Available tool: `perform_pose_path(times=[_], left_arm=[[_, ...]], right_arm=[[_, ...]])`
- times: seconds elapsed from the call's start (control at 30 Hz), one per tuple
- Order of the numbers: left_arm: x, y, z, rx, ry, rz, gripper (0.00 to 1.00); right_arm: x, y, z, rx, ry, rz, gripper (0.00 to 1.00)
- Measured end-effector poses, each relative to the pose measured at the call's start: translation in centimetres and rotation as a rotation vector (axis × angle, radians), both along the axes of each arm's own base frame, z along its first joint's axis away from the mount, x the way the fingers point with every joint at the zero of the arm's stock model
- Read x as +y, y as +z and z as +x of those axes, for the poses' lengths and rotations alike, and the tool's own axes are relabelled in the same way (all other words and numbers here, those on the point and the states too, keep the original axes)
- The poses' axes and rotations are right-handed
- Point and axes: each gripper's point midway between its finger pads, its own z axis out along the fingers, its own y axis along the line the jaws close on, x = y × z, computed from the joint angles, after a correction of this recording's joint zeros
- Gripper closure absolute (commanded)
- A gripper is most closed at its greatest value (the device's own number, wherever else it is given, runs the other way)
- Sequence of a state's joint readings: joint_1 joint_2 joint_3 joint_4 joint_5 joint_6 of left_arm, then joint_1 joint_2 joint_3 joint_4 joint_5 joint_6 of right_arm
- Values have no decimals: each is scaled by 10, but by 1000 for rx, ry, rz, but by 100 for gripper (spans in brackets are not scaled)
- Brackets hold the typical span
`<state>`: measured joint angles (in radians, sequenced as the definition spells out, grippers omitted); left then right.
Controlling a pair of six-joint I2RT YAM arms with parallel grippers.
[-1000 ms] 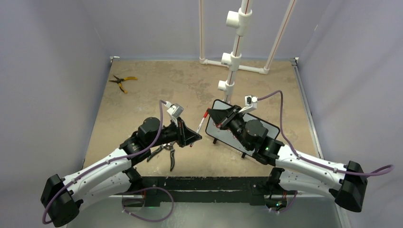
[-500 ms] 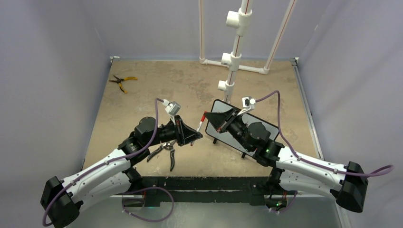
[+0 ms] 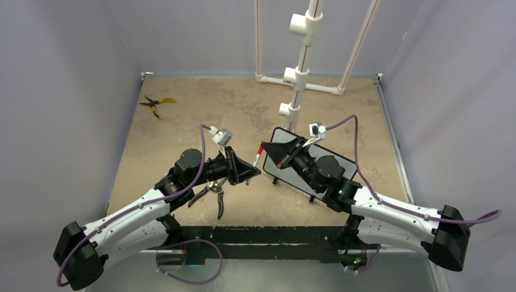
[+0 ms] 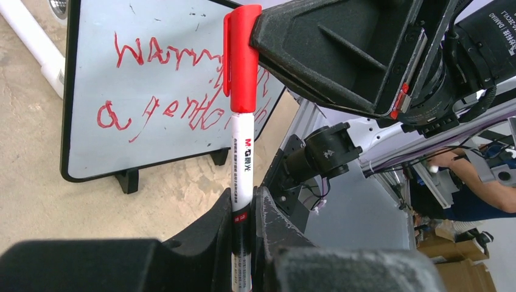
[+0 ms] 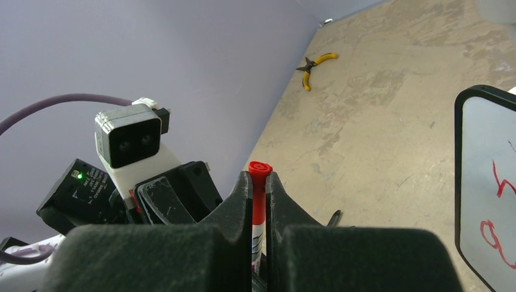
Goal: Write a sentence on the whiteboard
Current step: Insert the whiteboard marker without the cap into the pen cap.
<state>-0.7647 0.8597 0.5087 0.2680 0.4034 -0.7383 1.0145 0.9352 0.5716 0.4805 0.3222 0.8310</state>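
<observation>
Top external view gives us the tan table [image 3: 182,134], and we place everything by the whiteboard [image 3: 287,175], which stands on its small black feet right of the table's middle. A white PVC pipe frame [image 3: 297,79] rises just behind the whiteboard. The right arm reaches over the whiteboard's face and hides much of it; the left arm comes in from the whiteboard's left. Black-handled shears [image 3: 219,204] lie near the whiteboard, to its left and closer to the arm bases. Yellow-handled pliers [image 3: 157,104] lie well apart from it, far to its left and behind.

Just beside the whiteboard's left edge both grippers meet at one marker [image 3: 258,156]. The left gripper [image 4: 243,204] is clamped tight on the white barrel. The right gripper [image 5: 258,182] is closed with its tips just at the red cap [image 4: 241,61], which sits on the barrel.

Across the whiteboard's face we see the sentence [image 4: 159,58] in red, in two lines. The top line starts "Warm", the lower one starts with "a", and the rest we cannot read. The barrel bears "M&G" in red above small print we cannot make out.
</observation>
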Motion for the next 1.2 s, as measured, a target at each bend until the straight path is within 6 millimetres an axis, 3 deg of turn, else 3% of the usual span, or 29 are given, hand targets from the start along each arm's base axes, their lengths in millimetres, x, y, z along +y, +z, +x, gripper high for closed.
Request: perform_pose_path(times=[0.3,0.4,0.6,0.77,1.03,1.2], left_arm=[[4,-5,3,-22,-25,20,100],[3,-9,-1,-23,-66,32,100],[5,-11,-8,-42,-112,51,100],[9,-10,-15,-50,-132,63,100],[9,-16,-36,-27,-243,75,100],[10,-12,-50,-29,-315,58,100]], right_arm=[[3,-4,0,14,17,-37,100],[1,-8,-2,47,19,-61,86],[4,-14,-13,107,64,-104,39],[6,-20,-20,127,95,-136,18],[1,5,-29,26,147,-134,17],[-5,18,-26,-34,175,-128,29]])
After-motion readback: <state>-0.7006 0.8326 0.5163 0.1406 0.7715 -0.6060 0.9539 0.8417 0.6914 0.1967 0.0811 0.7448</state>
